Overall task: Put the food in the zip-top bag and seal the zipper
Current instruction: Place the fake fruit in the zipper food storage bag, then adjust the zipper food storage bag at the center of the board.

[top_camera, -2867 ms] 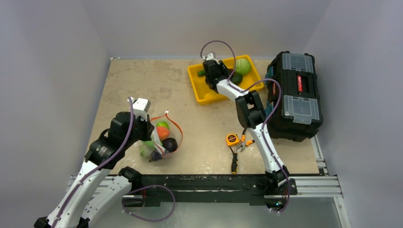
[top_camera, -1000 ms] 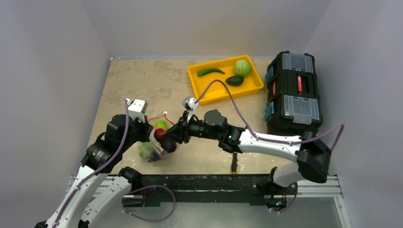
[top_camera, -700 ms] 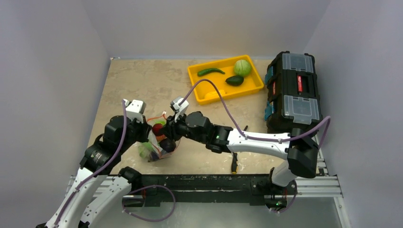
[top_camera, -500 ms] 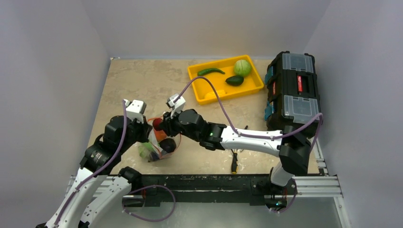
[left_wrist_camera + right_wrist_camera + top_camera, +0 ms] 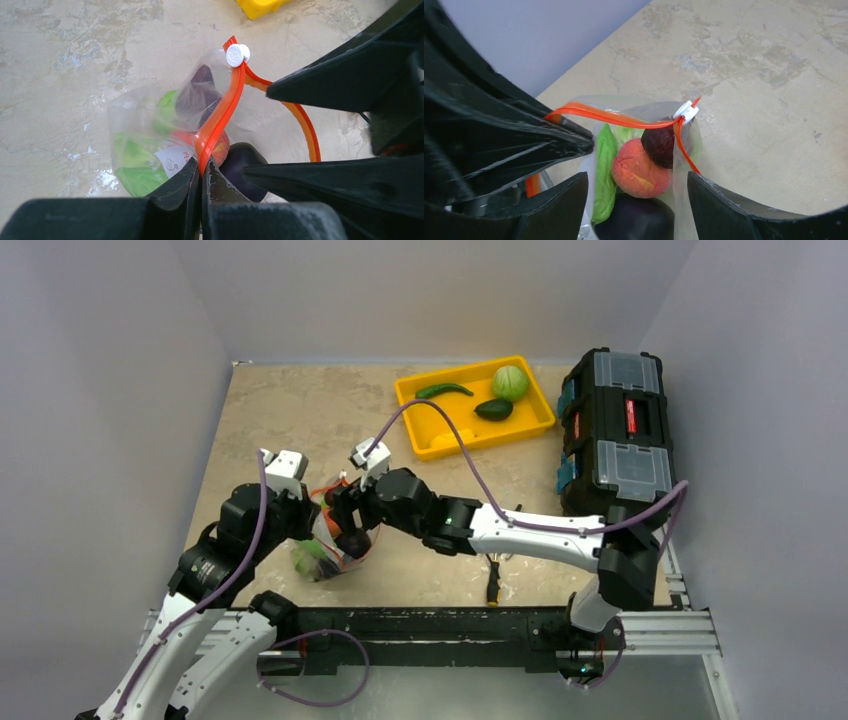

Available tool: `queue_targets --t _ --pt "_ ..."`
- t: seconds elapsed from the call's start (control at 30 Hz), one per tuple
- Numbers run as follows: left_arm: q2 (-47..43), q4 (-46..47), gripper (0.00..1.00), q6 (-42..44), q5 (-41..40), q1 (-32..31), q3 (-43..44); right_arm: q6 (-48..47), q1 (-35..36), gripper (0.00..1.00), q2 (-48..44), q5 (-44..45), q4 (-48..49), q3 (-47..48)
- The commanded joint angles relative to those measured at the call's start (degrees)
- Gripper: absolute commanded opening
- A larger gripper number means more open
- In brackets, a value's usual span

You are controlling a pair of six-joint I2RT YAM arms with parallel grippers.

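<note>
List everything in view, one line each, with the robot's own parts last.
zip-top bag: one, clear, near left of the table, mouth open
zipper: one, orange-red, along the bag's mouth
slider: one, white, at the zipper's end
food: several pieces, green, orange-red, maroon and dark purple, in the bag
tray: one, yellow, far side of the table
chili pepper: one, green, in the tray
round vegetable: one, light green, in the tray
dark piece: one, dark green, in the tray
toolbox: one, black, right of the tray
screwdriver: one, black handle, near edge, partly hidden
left gripper: shut on the zipper
right gripper: open, over the bag's mouth
</note>
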Motion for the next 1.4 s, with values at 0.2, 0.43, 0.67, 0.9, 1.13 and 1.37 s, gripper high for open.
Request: queue_targets --t 0.2,0.43,0.67,0.9,1.13,1.37 --pt "0.29 1.84 0.0 -0.29 0.92 -0.21 1.19 -1.65 -0.87 0.7 -11.39 0.89 -9.31 -0.86" --pt "1.0 1.88 0.0 -0.29 1.09 -0.2 1.21 4.44 -5.27 0.64 -11.32 -6.73 -10.59 -4.8" --pt "1.55 1.91 0.0 -0.27 1.23 -0.2 1.11 6.59 -5.53 0.5 -7.56 -11.24 -9.23 -4.5" --pt "2.66 2.25 0.0 -0.03 2.69 -0.2 1.1 8.13 -5.54 0.39 -4.89 -14.81 -5.63 -4.55" --pt "4.19 3.54 0.0 0.21 9.28 -0.19 1.37 10.39 -5.58 0.0 -9.3 -16.4 -4.27 -4.48" --pt "15.65 0.88 0.0 -4.55 24.26 -0.18 13.3 21.61 -5.62 0.0 -18.83 -13.73 -0.53 -8.29"
